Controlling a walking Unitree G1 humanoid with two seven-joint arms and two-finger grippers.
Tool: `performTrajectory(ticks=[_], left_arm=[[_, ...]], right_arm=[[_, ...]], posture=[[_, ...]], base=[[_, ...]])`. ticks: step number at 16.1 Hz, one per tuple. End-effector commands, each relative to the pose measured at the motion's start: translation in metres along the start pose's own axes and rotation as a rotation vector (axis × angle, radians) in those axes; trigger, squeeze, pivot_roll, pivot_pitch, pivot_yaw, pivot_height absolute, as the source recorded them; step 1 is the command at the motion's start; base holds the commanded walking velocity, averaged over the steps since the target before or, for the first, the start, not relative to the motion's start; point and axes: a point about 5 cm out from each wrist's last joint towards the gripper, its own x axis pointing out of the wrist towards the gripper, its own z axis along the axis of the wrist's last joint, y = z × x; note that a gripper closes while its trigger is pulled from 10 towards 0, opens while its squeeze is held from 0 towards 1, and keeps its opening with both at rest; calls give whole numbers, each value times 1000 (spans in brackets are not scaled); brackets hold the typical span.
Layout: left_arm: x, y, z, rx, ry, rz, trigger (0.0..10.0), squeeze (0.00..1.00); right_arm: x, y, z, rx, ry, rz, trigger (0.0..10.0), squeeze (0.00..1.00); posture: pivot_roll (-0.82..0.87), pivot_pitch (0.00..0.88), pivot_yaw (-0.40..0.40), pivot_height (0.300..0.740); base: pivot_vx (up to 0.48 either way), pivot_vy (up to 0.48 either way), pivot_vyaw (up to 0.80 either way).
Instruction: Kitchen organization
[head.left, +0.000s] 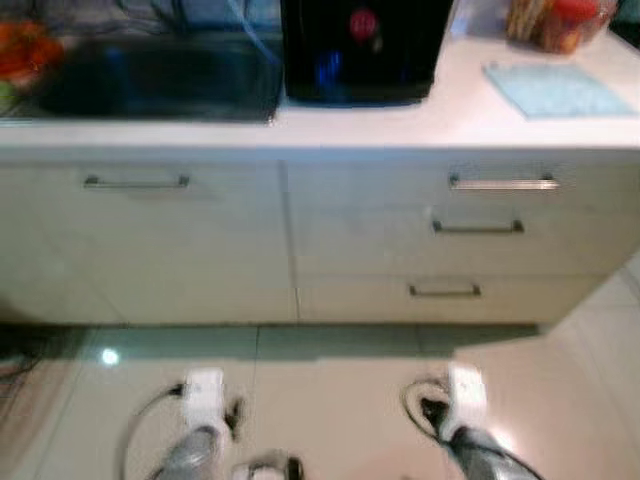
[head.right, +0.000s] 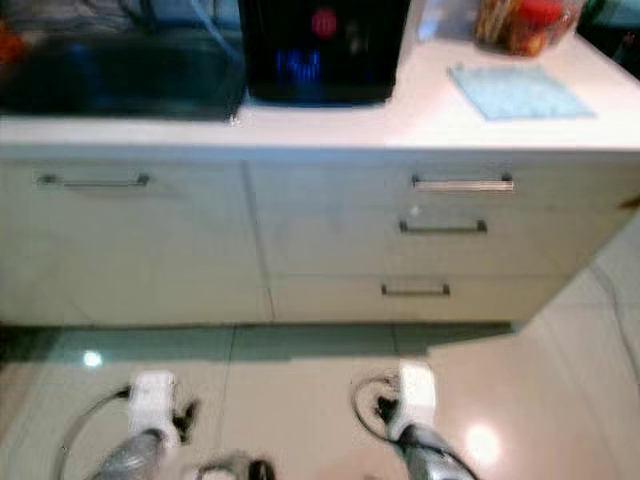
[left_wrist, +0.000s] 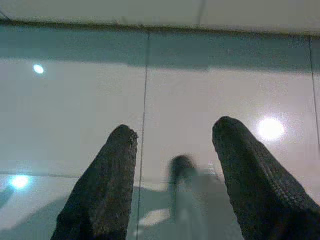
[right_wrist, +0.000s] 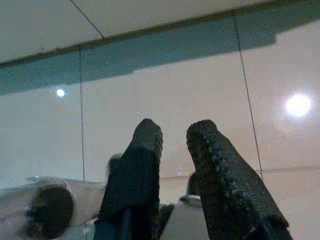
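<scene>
A white counter (head.left: 400, 125) stands ahead of me, blurred. On it are a dark sink (head.left: 150, 80), a black appliance (head.left: 360, 50), a pale blue cloth (head.left: 555, 90) and a clear jar with a red lid (head.left: 560, 22). Below are cream fronts with a left handle (head.left: 136, 182) and three stacked drawer handles, the top one (head.left: 503, 183) brightest. Both silver arms hang low over the floor, left arm (head.left: 200, 420) and right arm (head.left: 465, 410). My left gripper (left_wrist: 172, 130) is open wide over the tiles. My right gripper (right_wrist: 175, 130) has a narrow gap and holds nothing.
Glossy light floor tiles (head.left: 330, 390) lie between me and the cabinet base. Orange items (head.left: 25, 50) sit at the far left of the counter by the sink. The cabinet ends at the right, where the floor (head.left: 610, 330) runs on past it.
</scene>
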Motion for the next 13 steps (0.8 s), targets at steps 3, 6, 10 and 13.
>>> performTrajectory(ticks=[3,6,10,13], left_arm=[[1,6,5,0,-8,19,10000,0],[0,8,2,-3,0,25,10000,0],[0,8,3,-4,-3,28,10000,0],[2,9,11,-13,-35,31,10000,0]], right_arm=[[0,3,-1,11,-1,10,10000,0],[1,3,0,12,-4,13,10000,0],[1,4,1,13,-7,15,10000,0],[2,5,5,3,-19,21,10000,0]], posture=[[35,83,4,740],[36,88,3,740],[43,95,4,740],[52,105,2,740]], base=[[0,398,0],[0,399,0],[0,398,0],[0,389,0]])
